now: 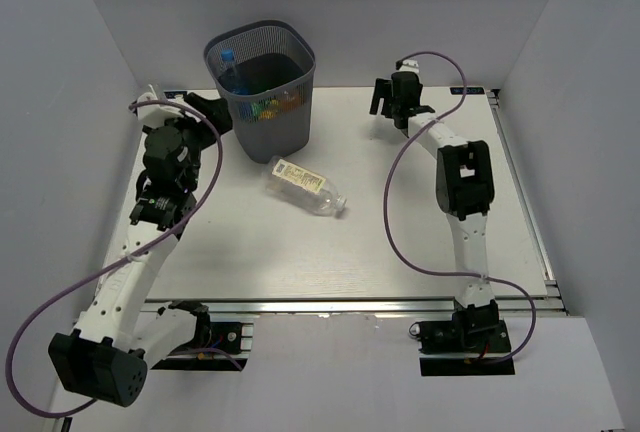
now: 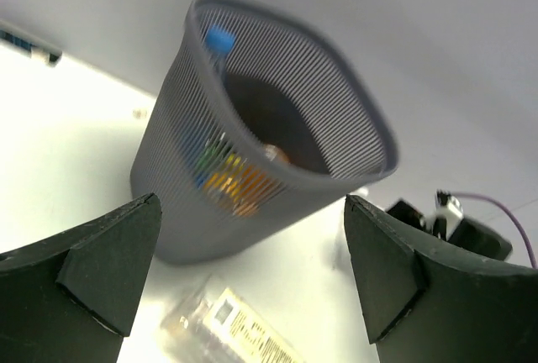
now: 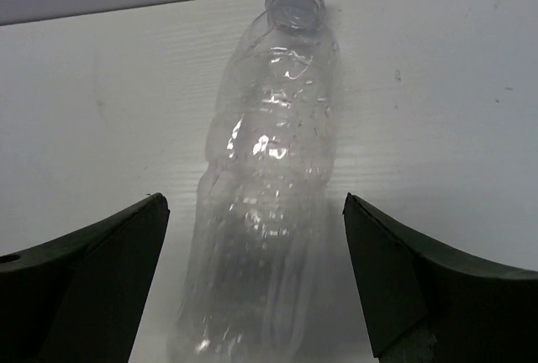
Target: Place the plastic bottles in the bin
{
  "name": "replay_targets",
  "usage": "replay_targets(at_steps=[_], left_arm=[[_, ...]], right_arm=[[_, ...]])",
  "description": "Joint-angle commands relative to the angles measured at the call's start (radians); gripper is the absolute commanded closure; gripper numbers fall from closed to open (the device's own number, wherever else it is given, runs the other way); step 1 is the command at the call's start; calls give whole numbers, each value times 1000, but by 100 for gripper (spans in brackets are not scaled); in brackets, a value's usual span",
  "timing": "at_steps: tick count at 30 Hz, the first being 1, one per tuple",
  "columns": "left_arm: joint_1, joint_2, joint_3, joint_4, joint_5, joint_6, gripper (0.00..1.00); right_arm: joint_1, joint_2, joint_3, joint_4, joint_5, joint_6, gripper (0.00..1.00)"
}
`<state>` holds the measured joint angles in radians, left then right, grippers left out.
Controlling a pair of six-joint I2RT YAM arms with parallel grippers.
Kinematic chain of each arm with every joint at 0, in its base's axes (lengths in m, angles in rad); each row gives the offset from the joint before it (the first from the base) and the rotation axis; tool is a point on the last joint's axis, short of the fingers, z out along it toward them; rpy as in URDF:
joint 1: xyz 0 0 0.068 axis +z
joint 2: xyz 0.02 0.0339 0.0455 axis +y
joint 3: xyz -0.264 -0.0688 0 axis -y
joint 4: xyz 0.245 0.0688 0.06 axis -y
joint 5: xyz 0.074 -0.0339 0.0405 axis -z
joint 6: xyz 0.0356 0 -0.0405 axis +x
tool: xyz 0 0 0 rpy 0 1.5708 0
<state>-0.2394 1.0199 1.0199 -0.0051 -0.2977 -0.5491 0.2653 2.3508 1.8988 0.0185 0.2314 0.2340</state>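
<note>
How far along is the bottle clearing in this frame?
Done: several bottles are in the bin. In hand: nothing gripped; the open right gripper straddles a clear bottle. Remaining: that one and the cream-labelled bottle near the bin; left gripper open, empty.

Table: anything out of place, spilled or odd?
Two bottles lie outside the bin: the cream-label bottle on its side just in front of it, and a clear bottle flat on the table below the open right pincer. No spill visible.
</note>
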Motion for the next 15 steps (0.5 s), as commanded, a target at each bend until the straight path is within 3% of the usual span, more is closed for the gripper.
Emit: replay_targets(at_steps=[1, 4, 8, 11, 12, 15], left_arm=[[-3, 14, -72, 10, 26, -61, 2], [-3, 0, -121, 20, 29, -81, 2], [-3, 0, -132, 25, 37, -94, 2], [-3, 8, -124, 11, 48, -103, 2], [-3, 6, -119, 11, 54, -109, 2], [-3, -3, -116, 10, 115, -121, 2]], right_arm=[[-20, 117, 194, -101, 54, 19, 11], [-20, 194, 270, -153, 10, 25, 11], [-20, 173, 174, -128, -26, 37, 15], [-21, 99, 47, -72, -44, 24, 36], [-20, 50, 14, -33, -49, 16, 47], [-20, -33, -119, 38, -66, -16, 64]])
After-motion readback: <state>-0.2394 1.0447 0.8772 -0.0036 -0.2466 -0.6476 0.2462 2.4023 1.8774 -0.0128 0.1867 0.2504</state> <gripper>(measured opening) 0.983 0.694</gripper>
